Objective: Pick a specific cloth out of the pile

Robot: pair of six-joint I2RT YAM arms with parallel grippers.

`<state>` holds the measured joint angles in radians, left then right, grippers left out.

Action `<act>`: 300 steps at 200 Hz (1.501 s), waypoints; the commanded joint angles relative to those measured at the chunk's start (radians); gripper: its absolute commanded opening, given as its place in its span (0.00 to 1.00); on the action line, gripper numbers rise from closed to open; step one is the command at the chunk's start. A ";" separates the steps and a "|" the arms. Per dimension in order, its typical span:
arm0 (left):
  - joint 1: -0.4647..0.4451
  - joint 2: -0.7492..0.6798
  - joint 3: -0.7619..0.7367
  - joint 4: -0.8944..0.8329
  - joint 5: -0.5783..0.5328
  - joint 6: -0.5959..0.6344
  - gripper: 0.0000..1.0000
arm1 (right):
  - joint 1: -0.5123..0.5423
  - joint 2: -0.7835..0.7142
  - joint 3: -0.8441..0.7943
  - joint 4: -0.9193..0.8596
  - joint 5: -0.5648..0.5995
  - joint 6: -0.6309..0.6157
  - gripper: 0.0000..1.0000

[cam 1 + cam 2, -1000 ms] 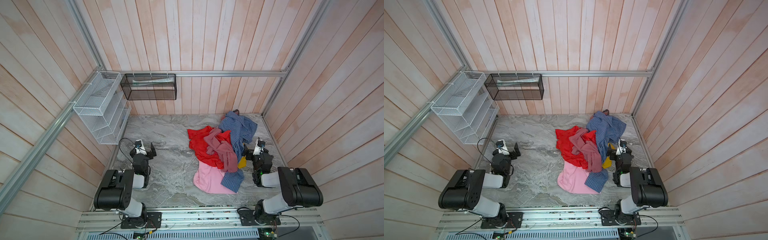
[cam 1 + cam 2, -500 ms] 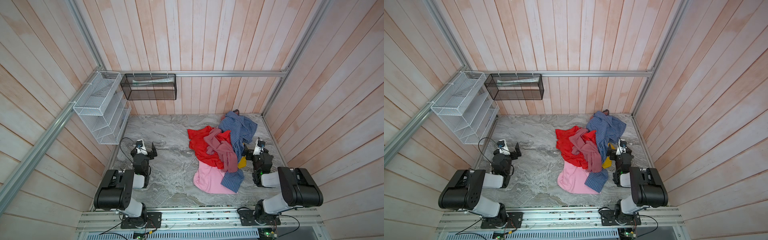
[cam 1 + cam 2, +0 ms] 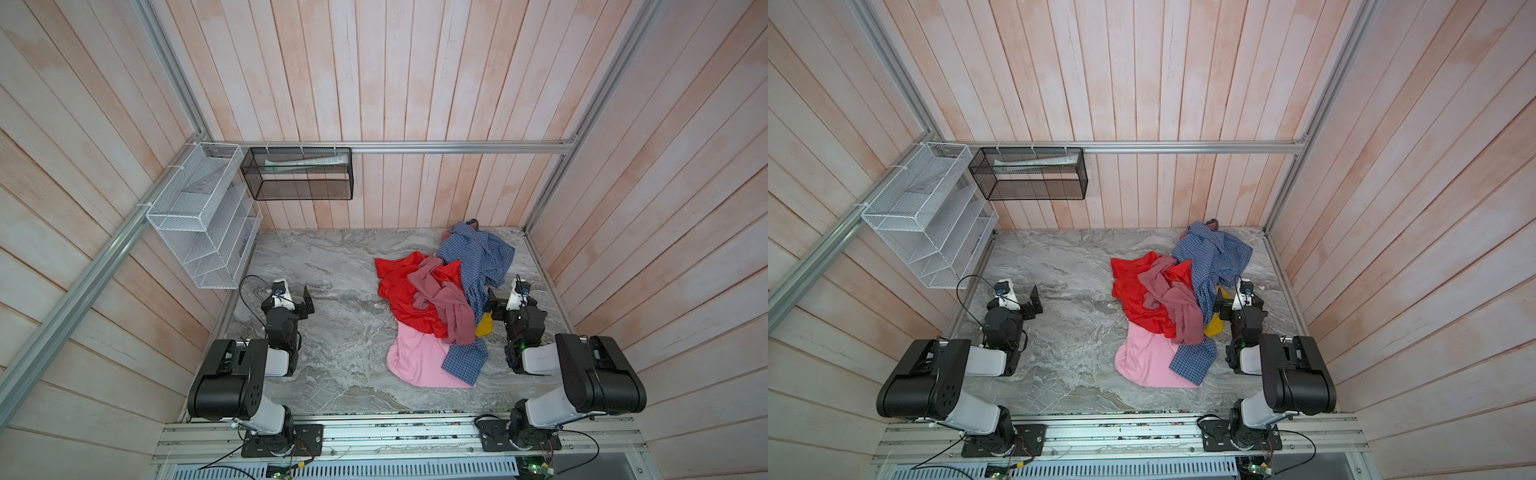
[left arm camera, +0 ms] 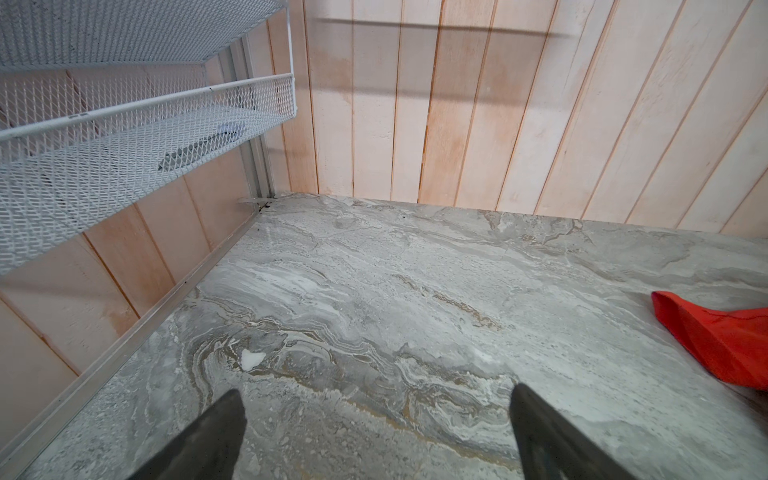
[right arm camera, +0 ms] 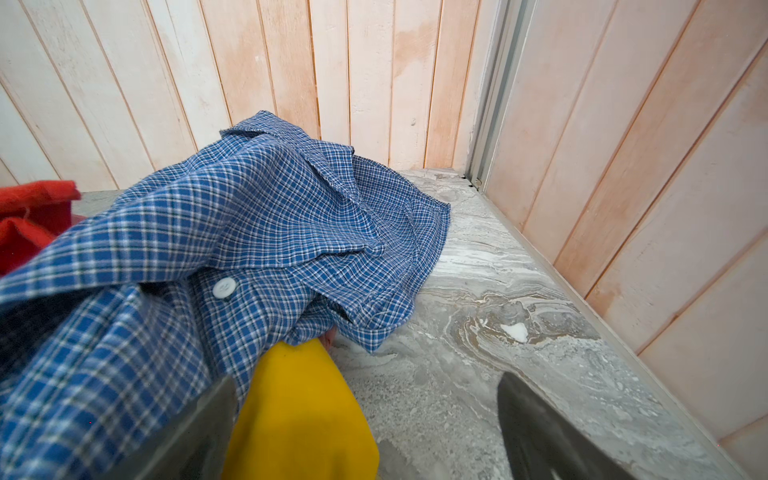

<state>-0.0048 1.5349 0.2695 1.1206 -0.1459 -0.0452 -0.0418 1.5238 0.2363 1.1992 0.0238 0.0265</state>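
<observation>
The cloth [image 3: 415, 363], plain lt pink, lay flat on the grey marbled table [image 3: 340, 332] at the near edge of the pile [image 3: 446, 291]. Its far part was tucked under the red garment [image 3: 397, 291] & the mauve garment [image 3: 451, 305], w/ a tail of the checked shirt [image 3: 478, 257] over its right side; same in both top views. A yellow bit [image 5: 299, 411] poked out from under the shirt on the pile's right side. The right gripper [image 5: 368, 386] sat low just beside that side, jaws spread wide & grasping nothing. In its wrist view one finger [image 5: 195, 428] overlapped the checked fabric, contact couldn't be told, w/ the yellow bit partly btwn the fingers. The left gripper [image 4: 376, 411] was well apart from the pile over bare table, jaws released, nothing btwn them; only a corner of the red garment showed in its wrist view. A white mesh rack [image 3: 199, 232] hung on the left wall & a black mesh basket [image 3: 299, 174] on the back wall.
</observation>
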 commanded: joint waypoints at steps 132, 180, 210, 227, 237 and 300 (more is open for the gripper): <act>-0.188 -0.412 0.283 -1.010 -0.130 -0.425 1.00 | 0.633 -0.615 0.330 -1.219 0.023 -0.210 0.98; -0.243 -0.457 0.279 -1.112 -0.205 -0.481 1.00 | 0.848 -0.458 0.451 -1.470 0.000 -0.289 0.93; -0.246 -0.504 0.237 -1.121 -0.238 -0.541 1.00 | 0.931 -0.384 0.514 -1.532 -0.064 -0.338 0.92; -0.246 -0.526 0.229 -1.130 -0.245 -0.548 1.00 | 0.967 -0.338 0.521 -1.534 -0.089 -0.365 0.86; -0.247 -0.532 0.230 -1.140 -0.247 -0.540 1.00 | 0.984 -0.306 0.528 -1.535 -0.085 -0.379 0.83; -0.251 -0.538 0.247 -1.162 -0.256 -0.525 1.00 | 1.004 -0.153 0.626 -1.559 -0.155 -0.487 0.77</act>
<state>-0.2501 1.0115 0.5060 -0.0338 -0.3836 -0.5697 0.9546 1.3293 0.8036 -0.3298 -0.0879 -0.3843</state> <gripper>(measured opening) 0.998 0.771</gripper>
